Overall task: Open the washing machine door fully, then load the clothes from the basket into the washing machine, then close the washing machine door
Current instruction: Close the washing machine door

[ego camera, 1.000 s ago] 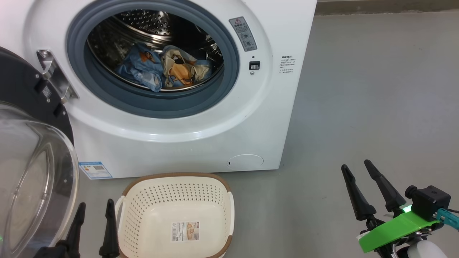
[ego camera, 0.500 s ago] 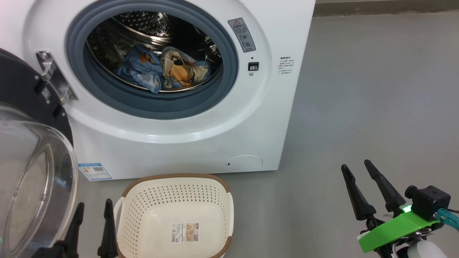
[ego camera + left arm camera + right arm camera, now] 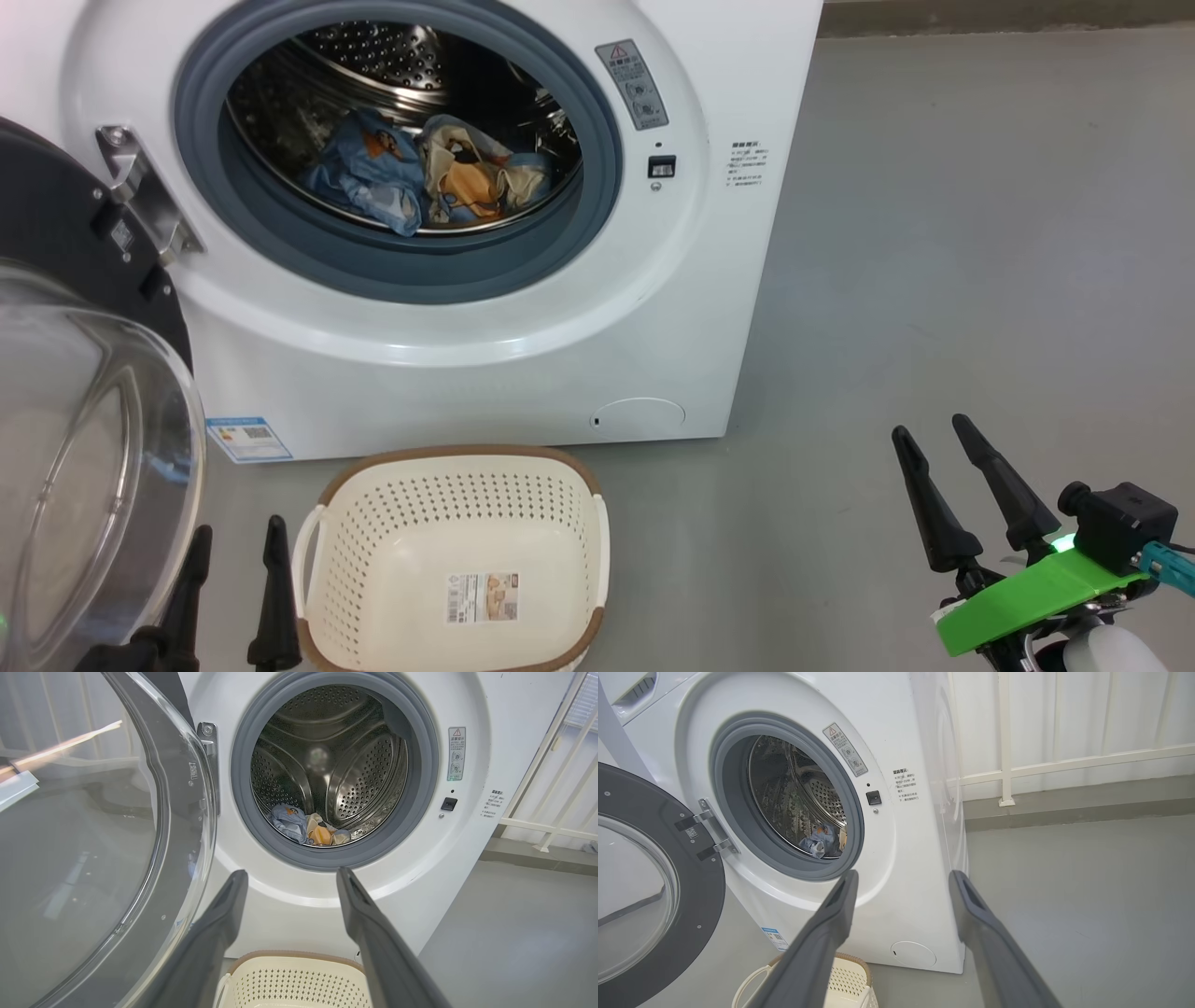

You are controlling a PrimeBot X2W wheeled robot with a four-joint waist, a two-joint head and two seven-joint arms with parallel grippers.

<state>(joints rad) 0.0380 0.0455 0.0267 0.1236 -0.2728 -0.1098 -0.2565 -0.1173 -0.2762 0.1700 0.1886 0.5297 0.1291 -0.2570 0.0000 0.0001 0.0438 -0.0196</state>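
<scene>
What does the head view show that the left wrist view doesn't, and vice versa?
Head view adds the right gripper, open, the paper label in the basket, and the round flap low on the washing machine. Left wrist view adds a white railing beside the machine. Both share the clothes in the drum, the open door, and the basket.

The washing machine door [image 3: 84, 373] was already open; the clothes [image 3: 420, 177] were already heaped inside the washing machine [image 3: 523, 355]; the basket [image 3: 448, 467] was already empty.

White washing machine [image 3: 467, 383]; blue-grey gasket [image 3: 411, 277]; light blue clothes [image 3: 373, 173], orange prints; cream perforated basket [image 3: 448, 504], brown rim.
</scene>
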